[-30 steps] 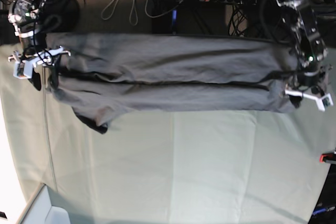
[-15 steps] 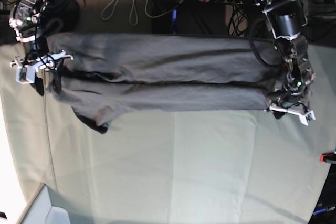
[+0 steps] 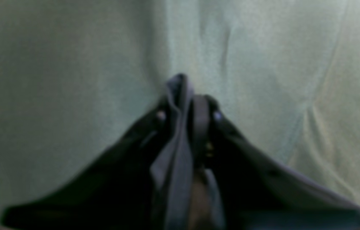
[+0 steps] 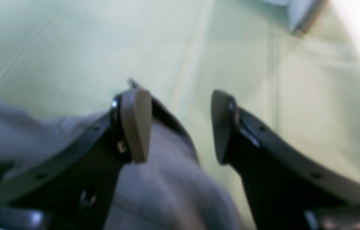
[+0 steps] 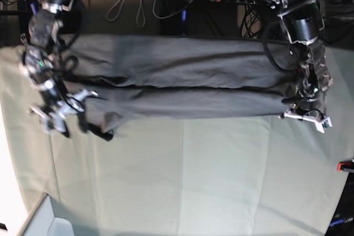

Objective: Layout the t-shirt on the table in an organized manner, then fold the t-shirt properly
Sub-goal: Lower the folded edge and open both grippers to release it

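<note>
The t-shirt (image 5: 182, 84) lies as a long dark band across the far part of the surface (image 5: 193, 181), folded lengthwise with a seam-like crease down its middle, its near edge facing the bare pale cloth; taking the t-shirt as landmark and going from the left of the base view to the right:

At its left end sits the right pincer (image 5: 55, 115), which a second ago hung by the far-left corner and has since swung down to the near-left corner, close to the small flap of cloth that sticks out there; in the right wrist view its dark fingertips (image 4: 137, 123) stand wide apart with nothing between them, grey cloth lying just under the one; so that corner is not yet taken.

Along the middle, the band looks unchanged.

At its right end the left pincer (image 5: 307, 115), which a second ago stood open just off the near-right corner, has moved in and clamped shut; the left wrist view shows a ridge of dark fabric (image 3: 180, 127) pinched up between the closed jaws, the pale surface beyond it.

Judged from this, one near corner is secured and the other is being lined up; once both are held, the near edge can probably be lifted for the next fold, and an uneven grab at the left end would likely skew it.
</note>
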